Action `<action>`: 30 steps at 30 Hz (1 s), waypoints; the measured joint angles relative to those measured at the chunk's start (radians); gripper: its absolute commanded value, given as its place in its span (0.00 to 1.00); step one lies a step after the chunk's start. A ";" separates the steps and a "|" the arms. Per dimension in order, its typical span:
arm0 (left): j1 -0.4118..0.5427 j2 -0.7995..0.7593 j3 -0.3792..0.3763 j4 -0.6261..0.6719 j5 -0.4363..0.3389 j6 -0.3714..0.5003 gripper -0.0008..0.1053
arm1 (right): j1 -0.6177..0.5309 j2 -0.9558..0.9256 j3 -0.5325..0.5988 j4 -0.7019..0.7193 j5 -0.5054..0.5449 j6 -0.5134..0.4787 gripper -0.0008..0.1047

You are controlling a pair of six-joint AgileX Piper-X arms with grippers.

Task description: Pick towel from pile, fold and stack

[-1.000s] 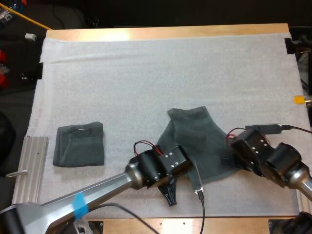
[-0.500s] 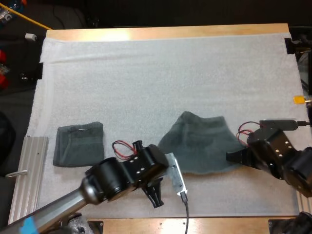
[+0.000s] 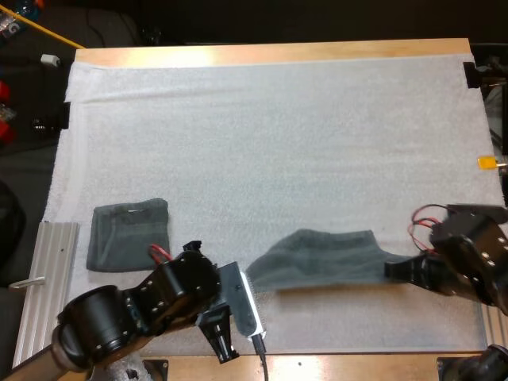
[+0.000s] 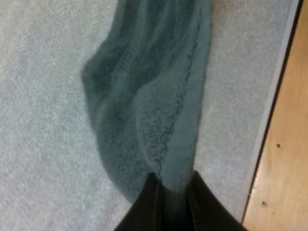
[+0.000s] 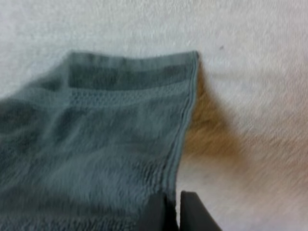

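A folded towel (image 3: 128, 236) lies at the left of the surface (image 3: 278, 143). Near the front edge, the left gripper (image 4: 172, 185) pinches the left end of the stretched towel (image 3: 325, 258). The right gripper (image 5: 173, 199) seems clamped on its right end.

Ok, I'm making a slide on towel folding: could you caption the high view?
Left gripper and right gripper hold a grey-green towel stretched over the mat; a folded towel lies farther left.

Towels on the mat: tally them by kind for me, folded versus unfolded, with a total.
folded towel: 1
unfolded towel, pulled out long: 1
Total: 2
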 measured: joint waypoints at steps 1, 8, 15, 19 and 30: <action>0.000 -0.003 -0.010 0.014 0.005 -0.004 0.01 | 0.000 -0.015 0.000 0.006 -0.020 0.010 0.01; 0.000 -0.010 -0.061 0.099 0.008 -0.011 0.01 | 0.000 -0.102 0.000 0.021 -0.166 0.101 0.01; 0.005 -0.015 -0.056 0.103 -0.004 -0.018 0.01 | 0.000 -0.091 0.000 0.007 -0.198 0.120 0.01; 0.076 0.012 -0.025 0.030 -0.036 0.031 0.01 | 0.002 -0.007 0.004 -0.078 -0.113 0.085 0.01; 0.444 0.208 -0.014 -0.192 0.120 0.204 0.01 | -0.012 0.325 0.005 -0.421 -0.030 0.065 0.01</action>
